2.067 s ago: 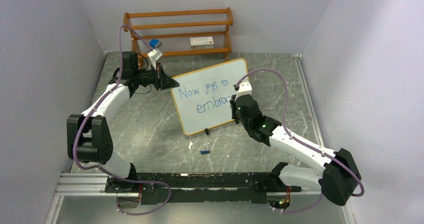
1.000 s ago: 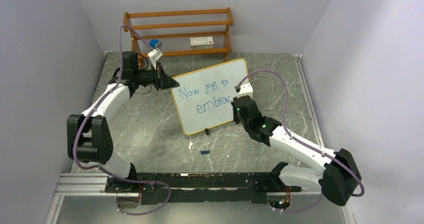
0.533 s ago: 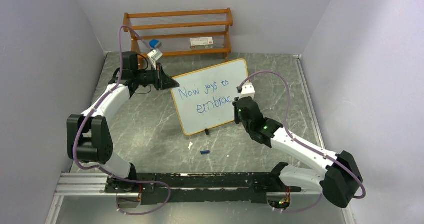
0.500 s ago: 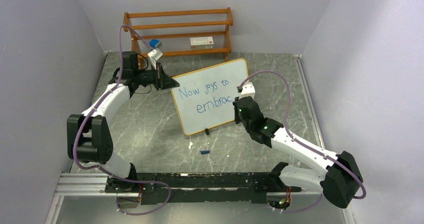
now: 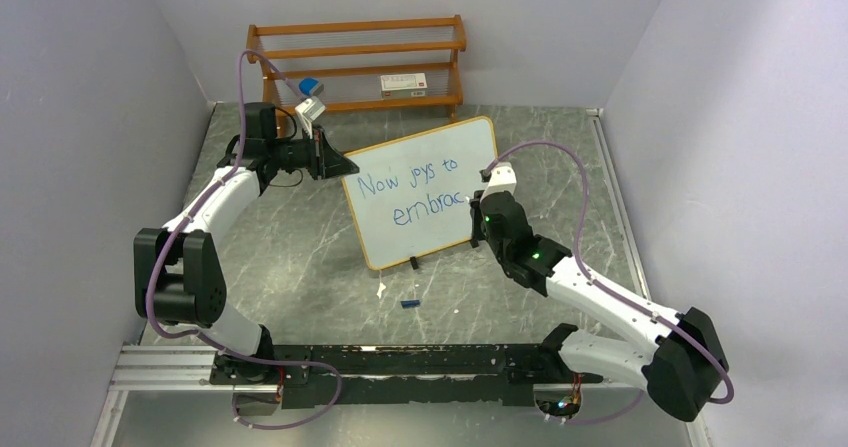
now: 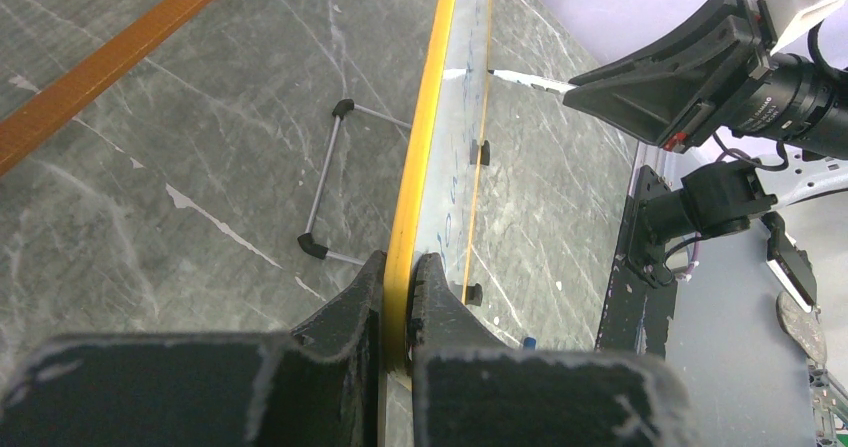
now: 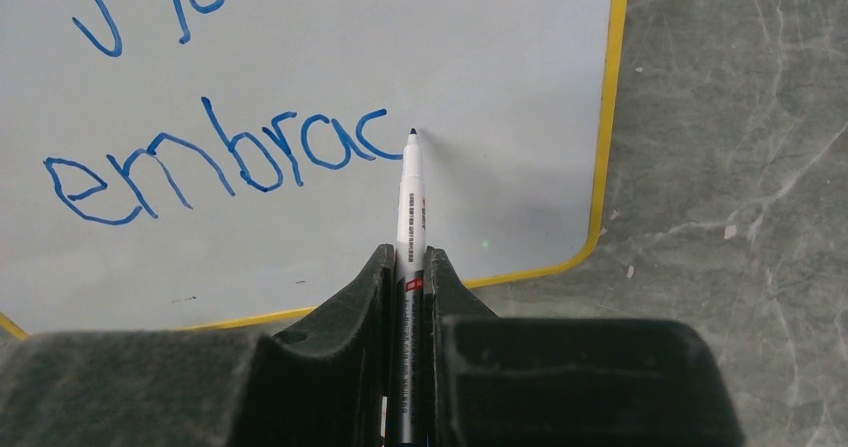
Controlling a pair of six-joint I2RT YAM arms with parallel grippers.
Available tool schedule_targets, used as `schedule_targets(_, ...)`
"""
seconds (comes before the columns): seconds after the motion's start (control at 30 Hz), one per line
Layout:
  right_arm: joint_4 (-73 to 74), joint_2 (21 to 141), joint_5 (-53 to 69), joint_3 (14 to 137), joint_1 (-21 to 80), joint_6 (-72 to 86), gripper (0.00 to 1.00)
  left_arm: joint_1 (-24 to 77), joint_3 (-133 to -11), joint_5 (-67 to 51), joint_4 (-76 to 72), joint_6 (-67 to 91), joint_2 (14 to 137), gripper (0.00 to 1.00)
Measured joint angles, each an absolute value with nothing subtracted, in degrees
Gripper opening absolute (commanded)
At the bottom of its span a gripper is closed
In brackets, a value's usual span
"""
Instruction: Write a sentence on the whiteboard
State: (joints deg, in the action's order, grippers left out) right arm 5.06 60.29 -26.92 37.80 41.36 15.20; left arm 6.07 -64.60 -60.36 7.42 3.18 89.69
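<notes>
The whiteboard [image 5: 425, 182] stands tilted on the grey table, its frame yellow-orange. Blue lettering on it reads "Now joys to" above "embrac" [image 5: 428, 209]; the lower row also shows in the right wrist view [image 7: 220, 162]. My left gripper [image 5: 335, 163] is shut on the board's left edge [image 6: 400, 267]. My right gripper [image 5: 478, 205] is shut on a white marker [image 7: 410, 207]; its dark tip [image 7: 412, 133] sits at the board just right of the final "c". The marker also shows in the left wrist view [image 6: 530, 80].
A brown wooden shelf rack [image 5: 357, 62] stands at the back with a blue object [image 5: 308, 85] and a white box [image 5: 404, 84] on it. A small blue cap [image 5: 409, 303] and a white scrap [image 5: 381, 289] lie in front of the board. Grey walls close both sides.
My right gripper has moved right along the lower row with the marker. The word grew from "embra" to "embrac". The left arm and the board have not moved.
</notes>
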Motion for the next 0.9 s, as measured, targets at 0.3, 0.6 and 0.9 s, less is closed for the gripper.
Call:
schedule_targets(0.3, 4.1, 61.1, -25.7, 37.8, 40.8, 15.2, 0.00, 6.1, -64.6, -60.4, 7.5, 3.2, 89.7, 0.05)
schedule_targets(0.6, 4.0, 61.9, -25.0, 37.8, 40.4, 15.2, 0.00, 6.1, -64.6, -60.4, 7.5, 3.1, 89.7, 0.05)
schedule_targets(0.9, 4.0, 61.9, -25.3, 37.8, 39.6, 15.2, 0.00, 6.1, -64.6, -60.4, 7.5, 3.0, 89.7, 0.05)
